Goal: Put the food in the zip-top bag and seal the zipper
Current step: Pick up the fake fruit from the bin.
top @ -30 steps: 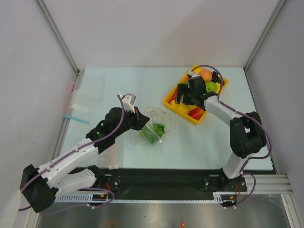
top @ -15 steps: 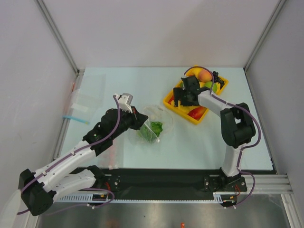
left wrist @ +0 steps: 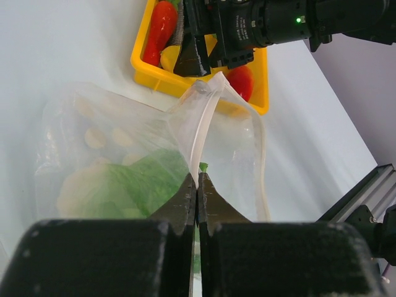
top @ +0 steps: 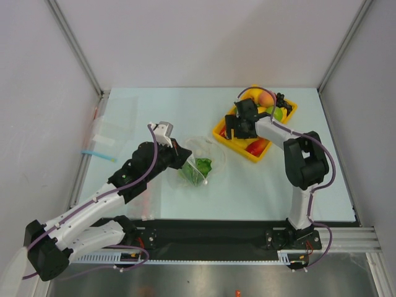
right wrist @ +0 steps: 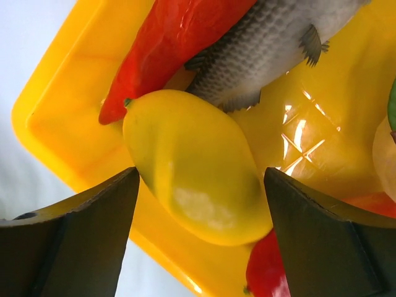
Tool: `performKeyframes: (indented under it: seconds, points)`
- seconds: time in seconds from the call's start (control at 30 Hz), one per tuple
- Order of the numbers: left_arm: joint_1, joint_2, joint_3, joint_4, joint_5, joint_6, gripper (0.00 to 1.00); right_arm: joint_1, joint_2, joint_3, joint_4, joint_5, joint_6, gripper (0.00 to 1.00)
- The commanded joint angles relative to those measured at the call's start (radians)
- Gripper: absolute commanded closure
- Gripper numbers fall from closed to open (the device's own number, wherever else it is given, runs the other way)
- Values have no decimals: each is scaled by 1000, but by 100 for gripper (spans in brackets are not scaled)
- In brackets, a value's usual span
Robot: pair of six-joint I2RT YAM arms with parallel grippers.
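A: Where's the zip-top bag (left wrist: 241, 142)?

B: Mid-table, nearer than the yellow tray (right wrist: 55, 124) and to its left, with the lettuce (left wrist: 124, 185) inside. The left gripper (left wrist: 197, 185) is pinched tight on the zipper (left wrist: 204, 124), holding the mouth edge up.

A: And the right gripper (right wrist: 201, 210)?

B: Down in the tray, left side, with its fingers spread wide either side of the yellow fruit (right wrist: 192, 173). I can't quite tell whether they touch it. A red pepper (right wrist: 167, 43) and a fish (right wrist: 272, 43) lie against it.

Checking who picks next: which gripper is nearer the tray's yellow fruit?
Right. The right gripper straddles the yellow fruit; the left gripper pinches the zip-top bag, away from the tray.
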Motion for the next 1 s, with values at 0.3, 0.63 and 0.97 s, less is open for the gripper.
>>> performKeyframes:
  seconds: [0.3,0.63,0.97]
  points:
    - [-10,-4,20,14,-32,33,100,14,-44,-22,-15,-2,-8,44]
    - [-14,11,33,2,-33,41,100,14,-300,-191,115,44,36,51]
    - [-16,23,55,-18,-26,41,100,14,-553,-367,275,28,72,52]
